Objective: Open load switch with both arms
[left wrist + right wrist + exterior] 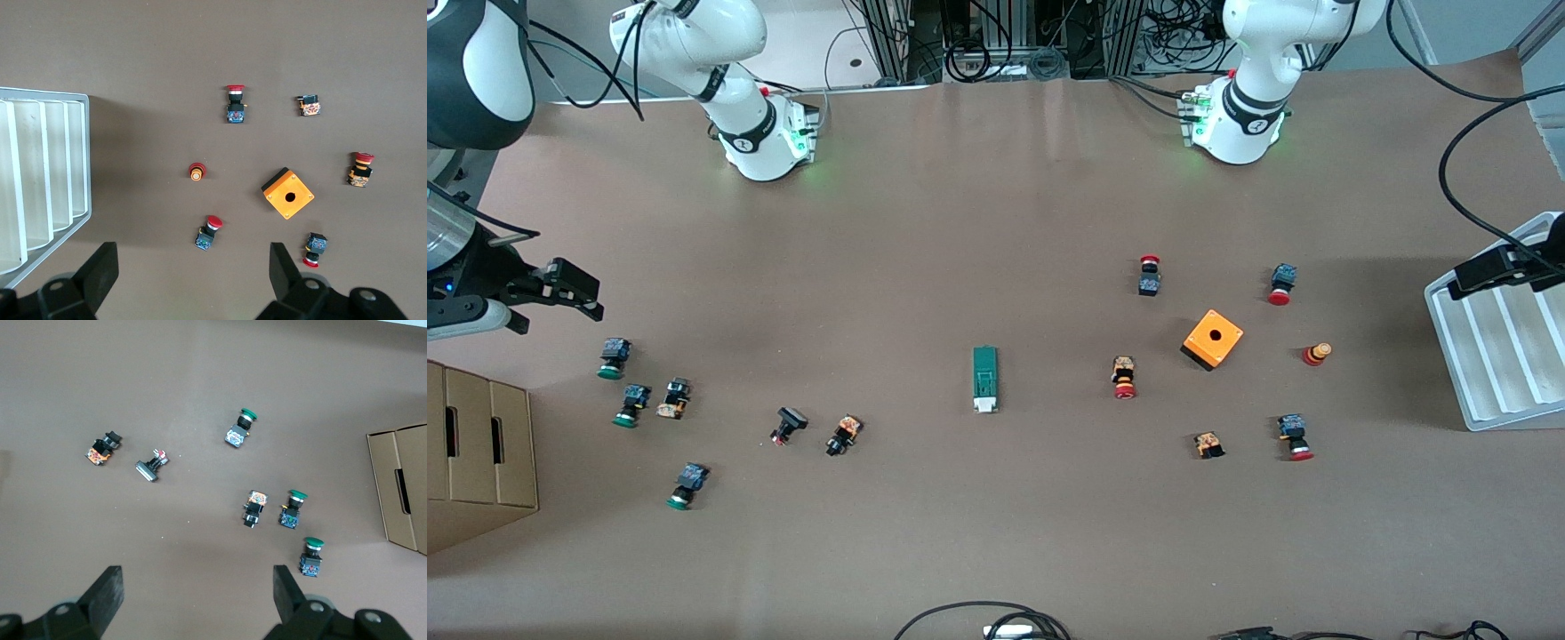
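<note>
Task not begun. Load switch untouched at centre of surface, white tab toward 6 o'clock. Left tool at 3 o'clock, right tool at 9 o'clock: both spread, empty, well apart from switch.

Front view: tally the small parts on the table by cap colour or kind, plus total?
Green-capped buttons: 3
Red-capped buttons: 5
Orange cube: 1
Load switch: 1
Other small parts, neither red nor green cap: 4
Total: 14
</note>
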